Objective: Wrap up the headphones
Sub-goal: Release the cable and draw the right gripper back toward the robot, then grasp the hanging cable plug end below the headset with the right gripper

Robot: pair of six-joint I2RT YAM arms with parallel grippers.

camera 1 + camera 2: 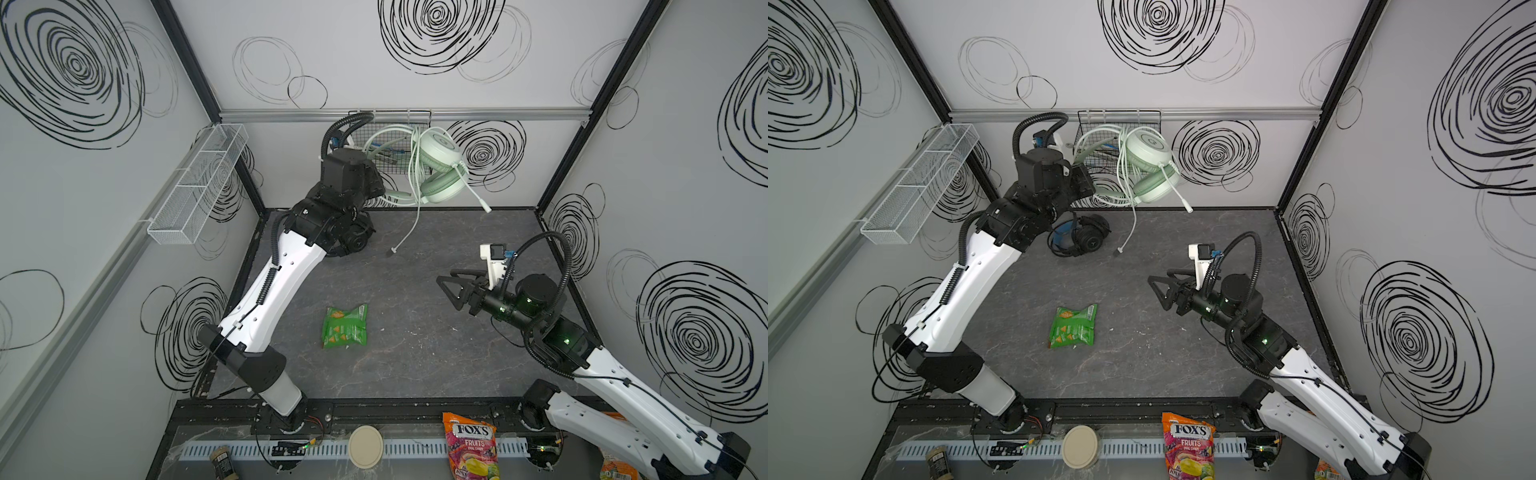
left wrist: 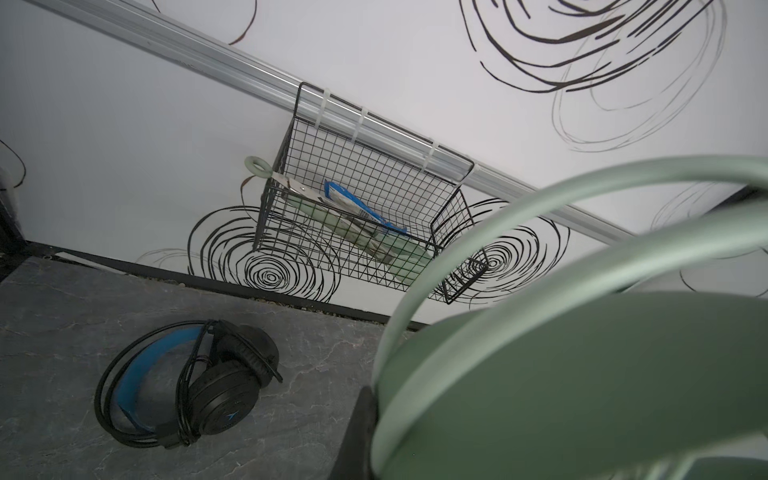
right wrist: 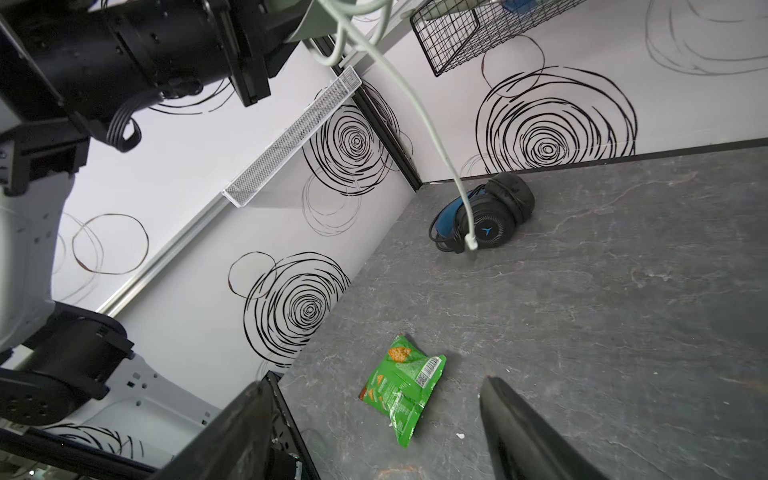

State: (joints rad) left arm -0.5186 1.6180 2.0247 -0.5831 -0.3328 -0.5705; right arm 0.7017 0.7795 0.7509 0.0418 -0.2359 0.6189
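Observation:
The mint green headphones (image 1: 440,154) (image 1: 1148,149) hang in the air by the back wall. My left gripper (image 1: 1086,183) is shut on their headband (image 2: 582,374). Their pale cable (image 3: 436,137) is looped round them, and its plug end (image 1: 392,250) dangles just above the floor. The black headphones (image 1: 1079,237) (image 2: 216,386) (image 3: 486,220) with the blue-lined band lie on the floor below my left wrist, cable coiled round them. My right gripper (image 1: 451,291) (image 3: 374,380) is open and empty at the right, well away from both headsets.
A green snack bag (image 1: 345,326) (image 3: 405,388) lies mid-floor. A black wire basket (image 2: 374,166) holding scissors and a packet hangs on the back wall. A white mesh shelf (image 1: 199,183) is on the left wall. A candy bag (image 1: 471,444) and round lid (image 1: 365,446) sit at the front.

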